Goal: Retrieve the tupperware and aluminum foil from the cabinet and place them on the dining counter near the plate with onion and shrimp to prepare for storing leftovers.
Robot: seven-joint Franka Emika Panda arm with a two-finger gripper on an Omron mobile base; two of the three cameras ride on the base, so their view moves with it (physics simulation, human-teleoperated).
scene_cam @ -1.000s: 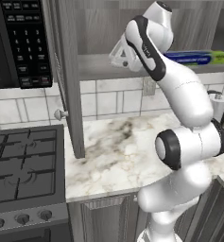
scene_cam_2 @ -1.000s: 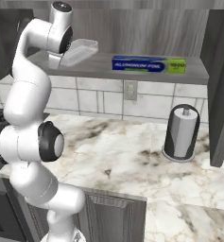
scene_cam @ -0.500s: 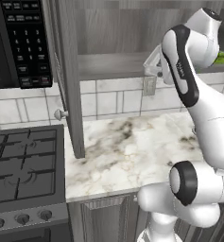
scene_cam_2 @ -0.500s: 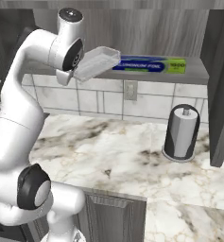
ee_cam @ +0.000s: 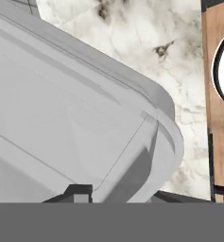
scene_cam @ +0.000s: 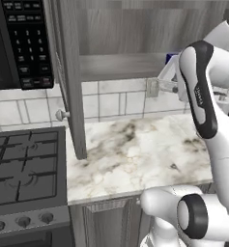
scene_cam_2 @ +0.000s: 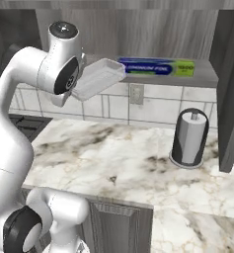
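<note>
In the upper left of the right base view, the gripper pinches the rim of the tupperware, tilted just before the aluminum foil; it looks light, stiff, slippery, best held by its flared edge.

Legible text on the foil box: "ALUMINUM FOIL".

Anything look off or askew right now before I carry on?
Only the tupperware: it hangs tilted in mid-air in front of the cabinet shelf, one end dipping toward the arm. The aluminum foil lies flat on the shelf. Nothing spilled.
</note>
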